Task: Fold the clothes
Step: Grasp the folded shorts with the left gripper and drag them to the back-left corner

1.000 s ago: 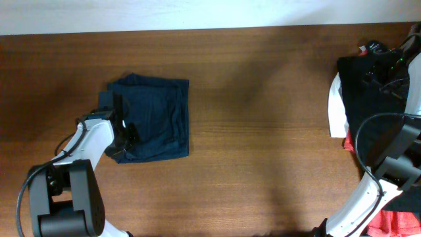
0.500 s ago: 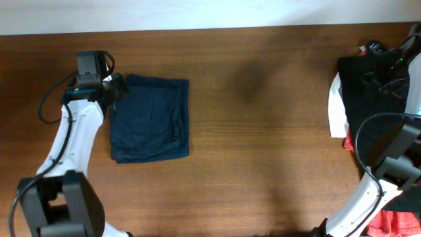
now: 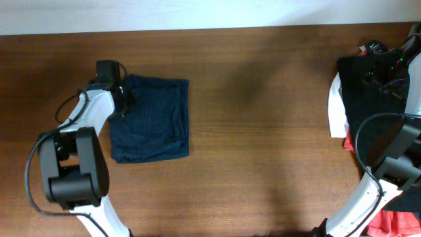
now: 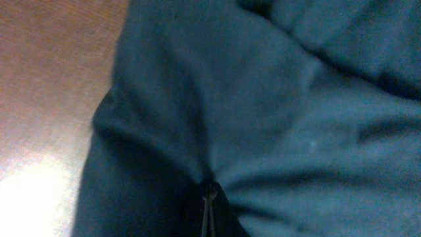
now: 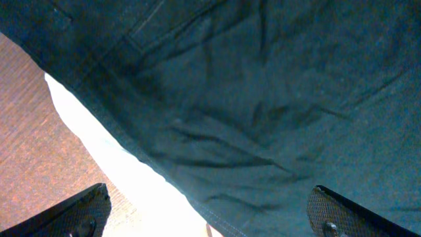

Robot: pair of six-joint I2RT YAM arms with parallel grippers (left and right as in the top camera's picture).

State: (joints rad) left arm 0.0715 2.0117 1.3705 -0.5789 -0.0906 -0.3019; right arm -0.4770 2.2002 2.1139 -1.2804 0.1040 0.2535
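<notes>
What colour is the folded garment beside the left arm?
The folded garment is plain dark navy blue, best seen overhead.

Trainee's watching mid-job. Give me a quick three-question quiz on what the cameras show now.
1. True or false: the dark navy-blue folded fabric garment lies on the right half of the wooden table.
2. In the overhead view, where on that garment is the left hand? A) upper left corner B) lower right corner C) centre
3. Fill in: the right hand holds its fingers ____ above the black fabric garment.
Key: 1 false; 2 A; 3 open.
</notes>
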